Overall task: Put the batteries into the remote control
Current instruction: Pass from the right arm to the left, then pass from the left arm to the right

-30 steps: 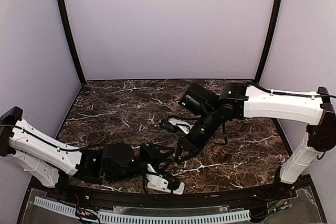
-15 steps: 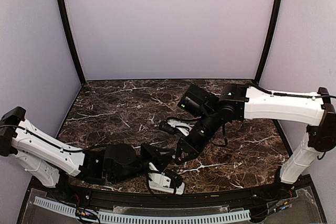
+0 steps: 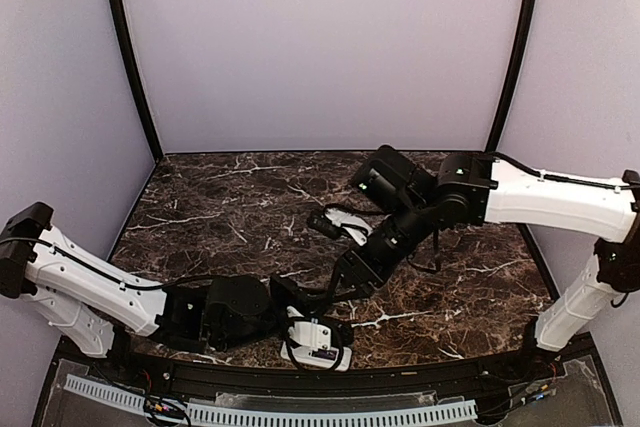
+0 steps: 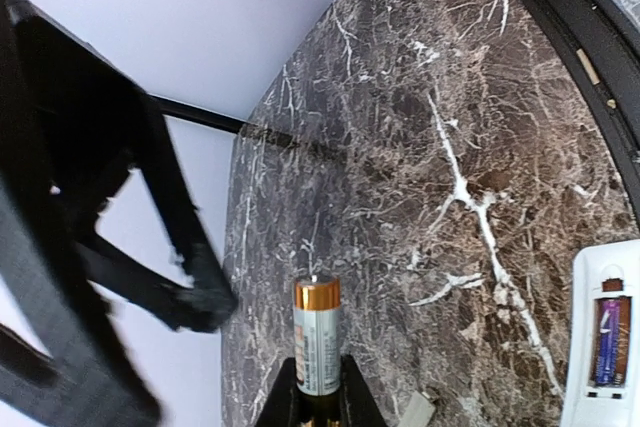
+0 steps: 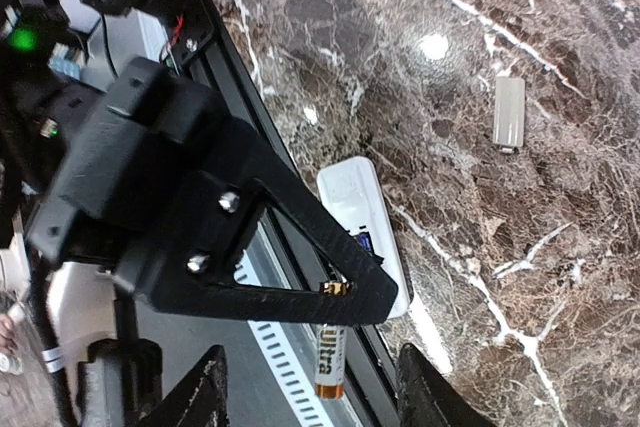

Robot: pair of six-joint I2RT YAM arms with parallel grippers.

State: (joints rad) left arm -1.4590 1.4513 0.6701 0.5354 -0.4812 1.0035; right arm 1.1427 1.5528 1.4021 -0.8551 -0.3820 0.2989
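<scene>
My left gripper point(image 4: 317, 372) is shut on the lower end of a battery point(image 4: 317, 332), silver-bodied with a copper cap, which sticks out past its fingertips. In the right wrist view that battery point(image 5: 330, 372) hangs from the left gripper's black finger point(image 5: 270, 282), between the spread fingers of my right gripper point(image 5: 312, 357), which is open and touches nothing. The white remote control point(image 3: 316, 339) lies back up at the table's near edge, below both grippers. Another battery point(image 4: 606, 332) lies in its open compartment.
A small flat grey rectangular piece point(image 5: 509, 112) lies on the marble away from the remote control point(image 5: 362, 222). The black table rim and a slotted white strip point(image 5: 285, 372) run just beyond the remote. The right arm point(image 3: 540, 192) reaches in from the right.
The left gripper shut on the battery while the right gripper still held it. The right gripper then opened and let go. The right arm's elbow shifted right.
</scene>
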